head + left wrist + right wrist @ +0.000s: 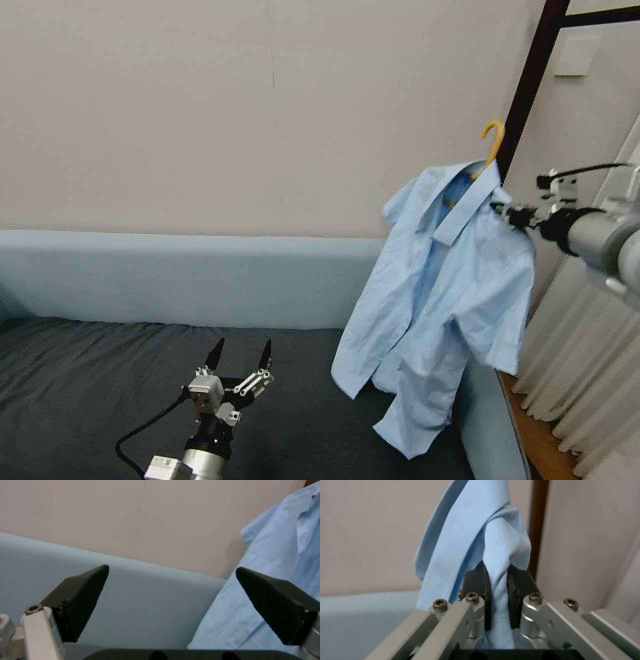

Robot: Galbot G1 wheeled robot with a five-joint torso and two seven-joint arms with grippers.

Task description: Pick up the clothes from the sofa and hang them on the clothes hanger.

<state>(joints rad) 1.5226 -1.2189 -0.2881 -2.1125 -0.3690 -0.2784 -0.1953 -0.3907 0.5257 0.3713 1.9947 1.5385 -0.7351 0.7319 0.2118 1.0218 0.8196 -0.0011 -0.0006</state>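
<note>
The sofa, with a dark grey seat (100, 390) and a light blue backrest (180, 275), is filling the lower half of the head view. A light blue short-sleeved shirt (450, 300) is hanging at right-centre of the frame. It is on a hanger and lifted off the seat, with its hem dangling over the sofa's right end. A dark brown rack pole (530, 70) is slanting down the upper right corner, just behind the shirt. The right gripper (512, 215) is reaching in from the right edge at the shirt's shoulder. In the right wrist view its fingers (479, 588) are pinching a fold of shirt fabric. The left gripper (242, 350) is idling at lower centre-left above the seat, fingers spread wide and holding nothing. A yellow hanger hook (492, 135) is sticking up above the collar, beside the pole; can't tell if it is catching on anything.

Risk: the grip is on cloth, not on the hanger, so the shirt could slide off. The hook could also swing and miss the rack, or the hem could snag on the sofa end.
</note>
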